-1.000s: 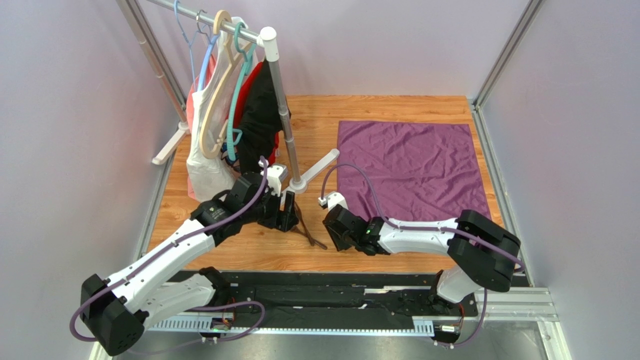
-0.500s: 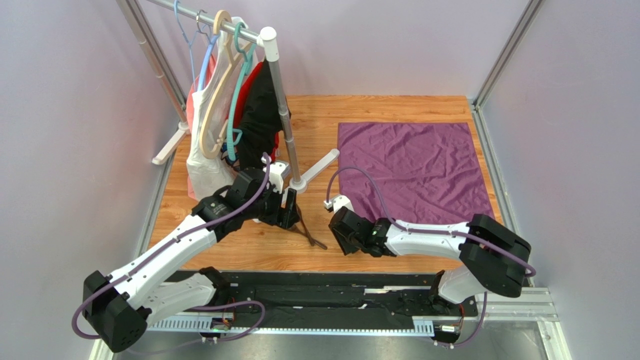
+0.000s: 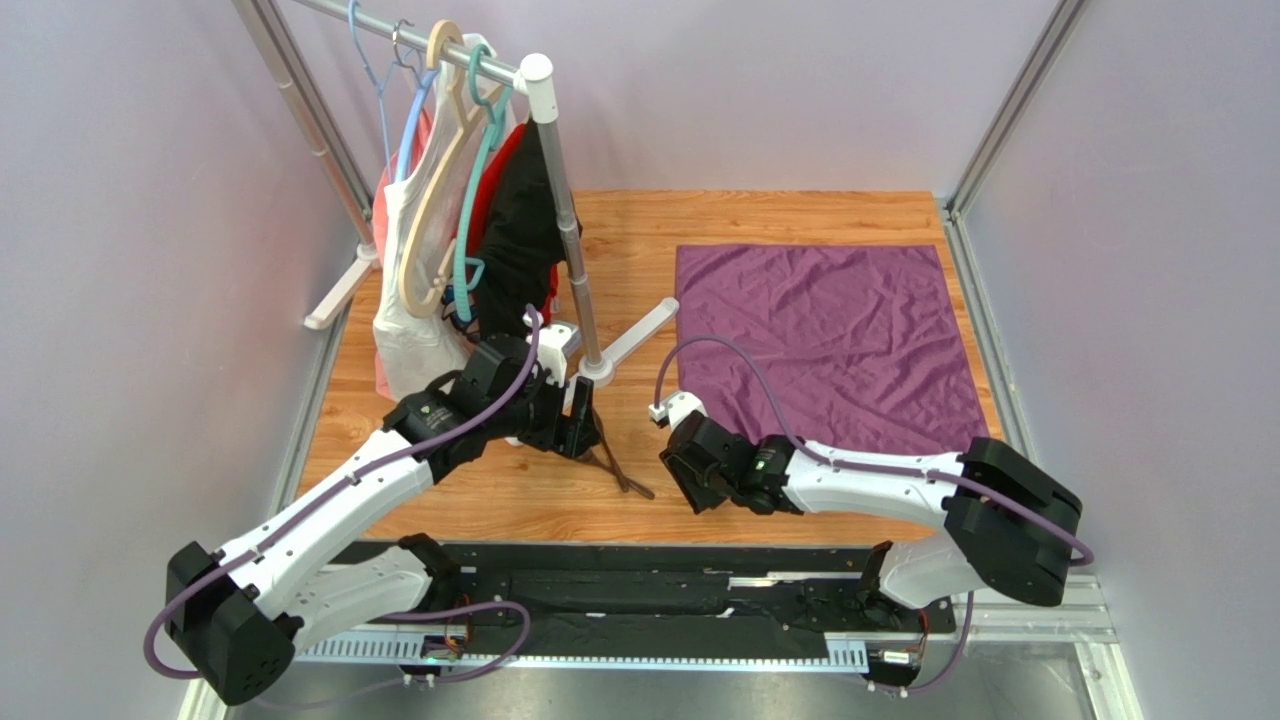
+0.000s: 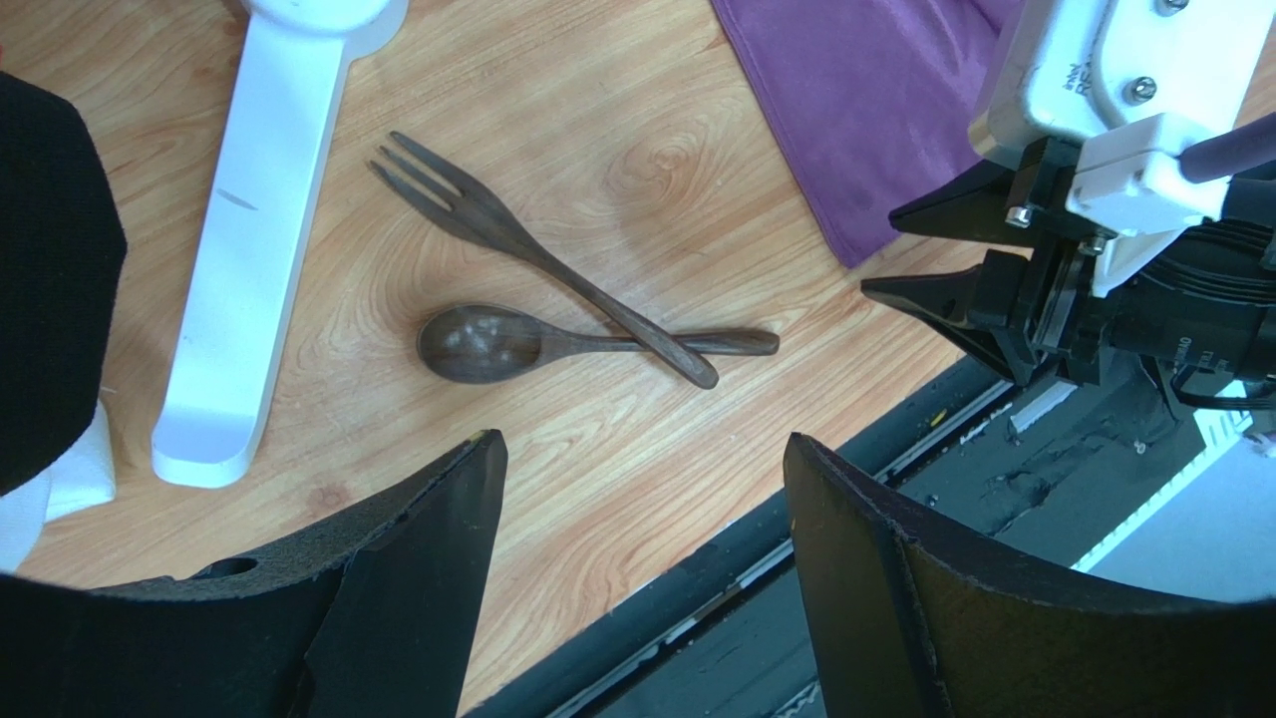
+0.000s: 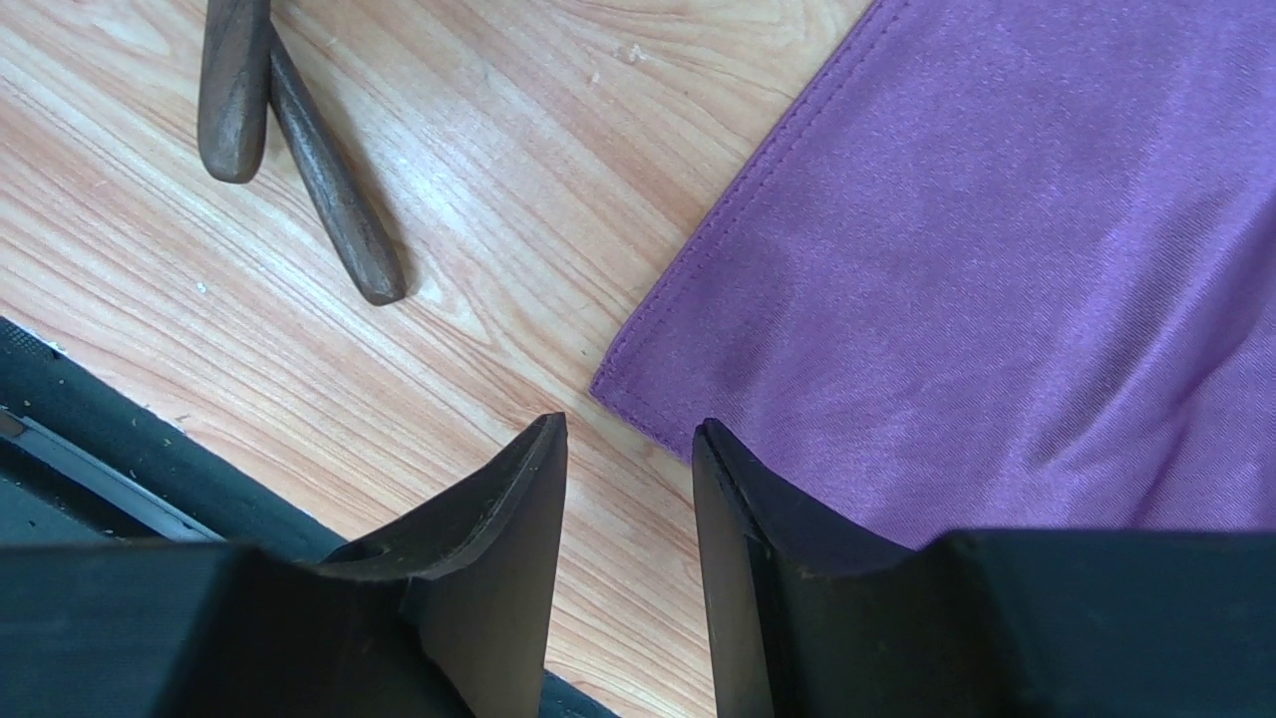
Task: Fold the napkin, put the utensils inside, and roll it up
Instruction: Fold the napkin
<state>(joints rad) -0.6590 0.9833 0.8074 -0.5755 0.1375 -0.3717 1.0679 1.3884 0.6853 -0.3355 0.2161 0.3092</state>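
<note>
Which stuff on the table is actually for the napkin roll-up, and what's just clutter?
For the job:
- purple napkin
- wooden fork
- wooden spoon

Just lying about:
- clothes rack
- hung garments on hangers
- rack's white foot, beside the utensils
</note>
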